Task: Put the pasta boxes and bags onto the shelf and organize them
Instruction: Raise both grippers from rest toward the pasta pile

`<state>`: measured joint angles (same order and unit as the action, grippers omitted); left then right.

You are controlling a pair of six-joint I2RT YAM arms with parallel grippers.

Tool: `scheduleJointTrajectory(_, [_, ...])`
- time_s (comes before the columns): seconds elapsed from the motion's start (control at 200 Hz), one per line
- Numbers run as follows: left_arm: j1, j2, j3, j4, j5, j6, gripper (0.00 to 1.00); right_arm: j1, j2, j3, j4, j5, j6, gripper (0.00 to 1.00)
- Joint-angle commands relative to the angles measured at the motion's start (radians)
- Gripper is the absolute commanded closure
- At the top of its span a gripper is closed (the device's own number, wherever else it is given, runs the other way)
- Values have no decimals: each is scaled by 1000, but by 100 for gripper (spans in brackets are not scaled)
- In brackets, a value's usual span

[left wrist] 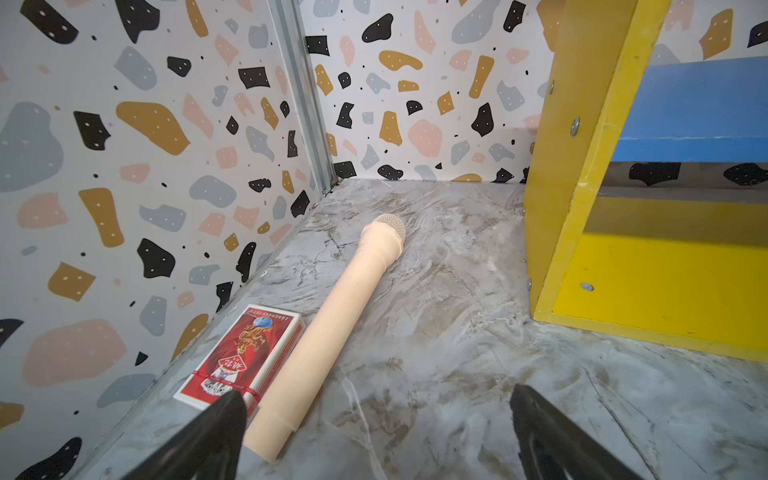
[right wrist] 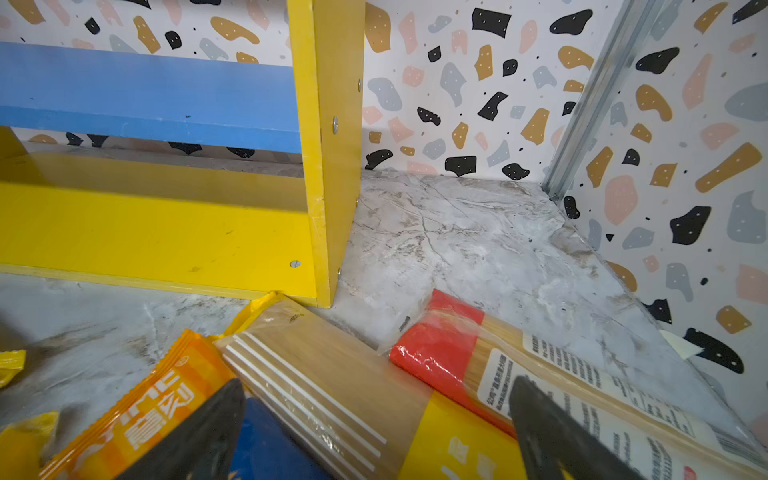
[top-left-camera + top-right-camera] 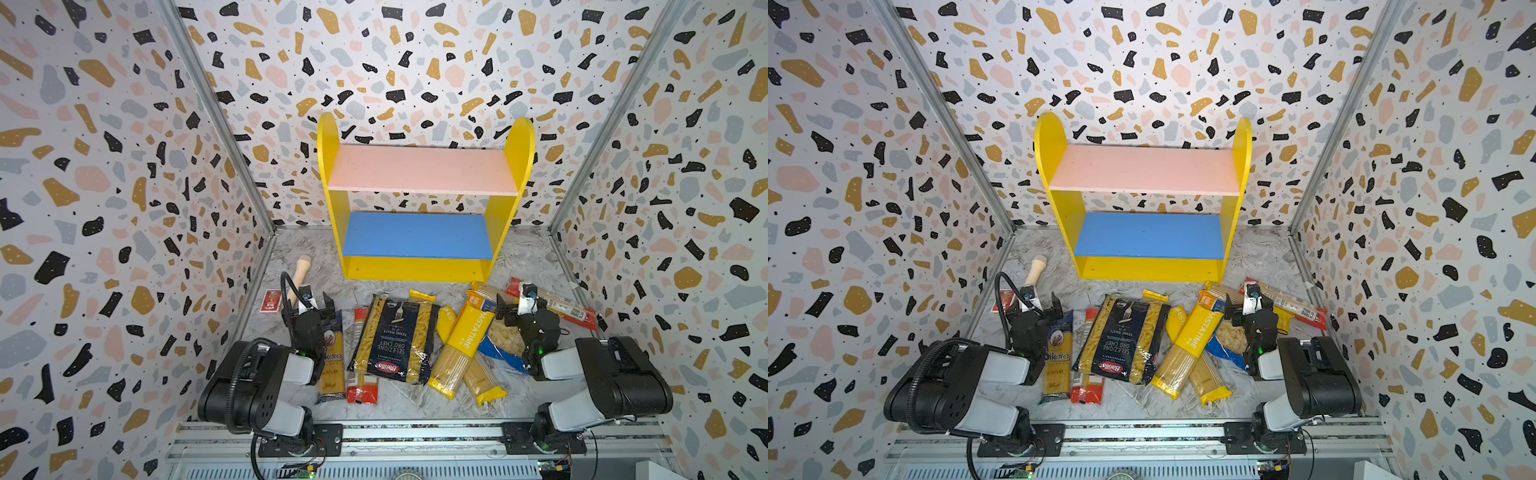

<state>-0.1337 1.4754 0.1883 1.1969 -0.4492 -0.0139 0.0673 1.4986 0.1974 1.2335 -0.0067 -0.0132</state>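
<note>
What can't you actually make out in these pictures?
- Red-ended spaghetti pack: partly hidden under the Barilla penne bag, in both top views.
- Blue bag: partly covered by the right arm, in both top views; label unreadable.
- Red card box: print too small to read; left fingers hide a corner, left wrist view.

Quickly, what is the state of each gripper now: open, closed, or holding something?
Left gripper: open, holding nothing.
Right gripper: open, holding nothing.
</note>
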Motion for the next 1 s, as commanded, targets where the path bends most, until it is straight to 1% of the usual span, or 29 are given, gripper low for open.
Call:
scheduleJointTrajectory(0.0, [6, -17, 8, 43, 5, 8, 1, 1, -3, 19, 3, 7, -8, 1])
scheduleJointTrajectory(0.265, [6, -14, 10, 40, 6, 9, 0, 2, -5, 17, 4, 7, -8, 1])
scheduleJointTrajectory(0.41, [27, -5, 22, 31, 24, 3, 0, 0, -5, 17, 7, 8, -8, 1])
scheduleJointTrajectory(0.631, [30, -2, 24, 32, 23, 2, 0, -1, -5, 17, 5, 4, -7, 1])
scheduleJointTrajectory(0.786, [38, 2, 30, 24, 37, 0, 1, -35, -7, 13, 8, -60, 7, 1])
scheduleJointTrajectory(0.996, [48, 4, 36, 15, 53, -3, 1, -37, -5, 15, 7, -61, 7, 1])
